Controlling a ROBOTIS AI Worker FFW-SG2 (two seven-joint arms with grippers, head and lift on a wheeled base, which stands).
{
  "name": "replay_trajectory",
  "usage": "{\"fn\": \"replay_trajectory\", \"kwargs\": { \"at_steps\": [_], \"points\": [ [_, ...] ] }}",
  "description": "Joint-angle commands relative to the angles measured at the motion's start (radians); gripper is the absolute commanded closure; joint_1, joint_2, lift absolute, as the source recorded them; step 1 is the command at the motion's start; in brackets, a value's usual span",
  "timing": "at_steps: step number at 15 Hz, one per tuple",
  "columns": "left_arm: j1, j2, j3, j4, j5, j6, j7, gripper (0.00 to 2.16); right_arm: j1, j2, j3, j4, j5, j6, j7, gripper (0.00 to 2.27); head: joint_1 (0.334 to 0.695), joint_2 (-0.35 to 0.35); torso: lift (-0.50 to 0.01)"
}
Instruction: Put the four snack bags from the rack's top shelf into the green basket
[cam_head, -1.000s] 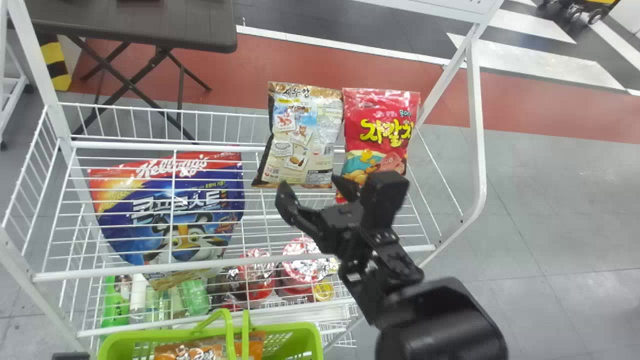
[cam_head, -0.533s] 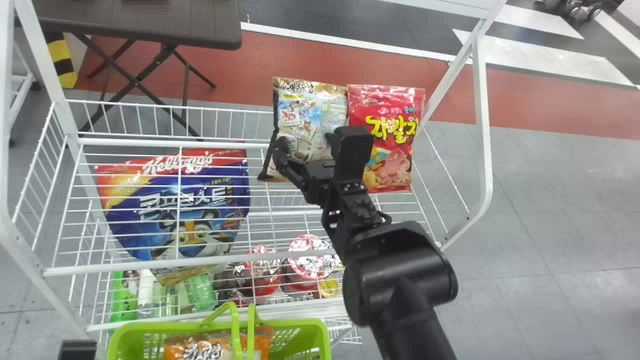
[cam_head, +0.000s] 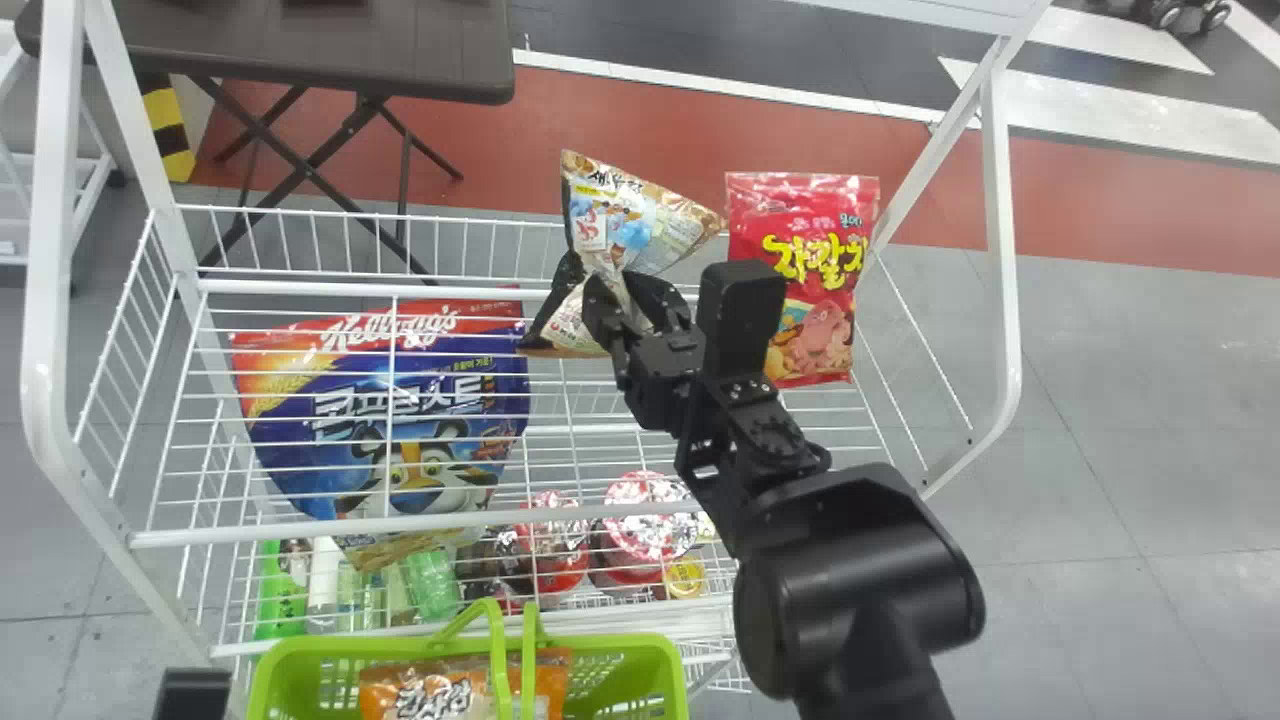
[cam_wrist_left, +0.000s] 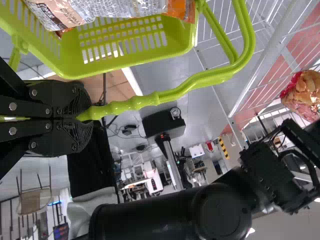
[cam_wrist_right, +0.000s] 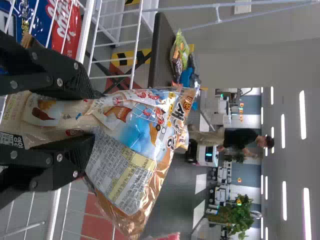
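Observation:
In the head view my right gripper (cam_head: 635, 305) is over the rack's top shelf (cam_head: 600, 432), shut on the brown-and-blue snack bag (cam_head: 625, 215). The right wrist view has this bag (cam_wrist_right: 130, 135) bunched between the fingers of my right gripper (cam_wrist_right: 87, 117), its top fanned out. To its right, a red snack bag (cam_head: 805, 225) stands upright. My left gripper (cam_head: 193, 692) is at the bottom left; in the left wrist view, my left gripper (cam_wrist_left: 82, 117) is shut on the handle of the green basket (cam_wrist_left: 125, 59). An orange snack bag (cam_head: 430, 695) lies in the basket (cam_head: 660, 655).
A large blue cereal bag (cam_head: 400, 410) shows through the shelf wires on the left. Bottles (cam_head: 325, 590) and cups (cam_head: 645, 530) stand lower down. White posts (cam_head: 1000, 240) frame the shelf on both sides, and a dark table (cam_head: 300, 50) stands behind.
The right gripper has moved left and forward to the brown-and-blue bag and closed on it, and the bag has folded inward. The whole scene has shifted slightly right in the head view.

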Motion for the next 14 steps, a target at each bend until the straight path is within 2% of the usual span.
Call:
{"fn": "replay_trajectory", "kwargs": {
  "at_steps": [1,3,4,6,8,12,14],
  "points": [
    [0.000,0.000,0.004,-0.002,0.000,0.003,0.000,2.15,0.069,-0.007,-0.002,-0.099,-0.007,0.014,0.007,2.11,0.695,-0.272,0.000],
    [0.002,0.000,0.015,-0.003,0.001,0.007,-0.001,2.15,0.155,-0.023,-0.007,-0.234,-0.016,0.066,0.033,2.11,0.695,-0.271,0.000],
    [0.002,0.000,0.018,-0.003,0.001,0.007,-0.001,2.15,0.208,-0.044,-0.005,-0.331,-0.031,0.149,0.047,2.11,0.695,-0.269,0.000],
    [0.000,0.000,0.030,-0.003,0.012,0.010,0.000,2.15,0.325,-0.073,-0.024,-0.517,-0.062,0.372,0.073,2.11,0.695,-0.270,0.000],
    [-0.003,0.000,0.031,-0.002,0.012,0.010,0.000,2.15,0.419,-0.086,-0.055,-0.664,-0.097,0.636,0.094,2.11,0.695,-0.280,0.000],
    [0.017,-0.018,0.055,0.000,0.020,-0.003,-0.004,2.15,0.495,-0.150,-0.151,-0.833,-0.200,1.081,0.114,2.11,0.695,-0.350,0.000],
    [0.017,-0.025,0.051,0.003,0.018,-0.012,-0.003,2.15,0.555,-0.161,-0.194,-0.871,-0.212,1.176,0.130,2.11,0.695,-0.350,0.000]
  ]
}}
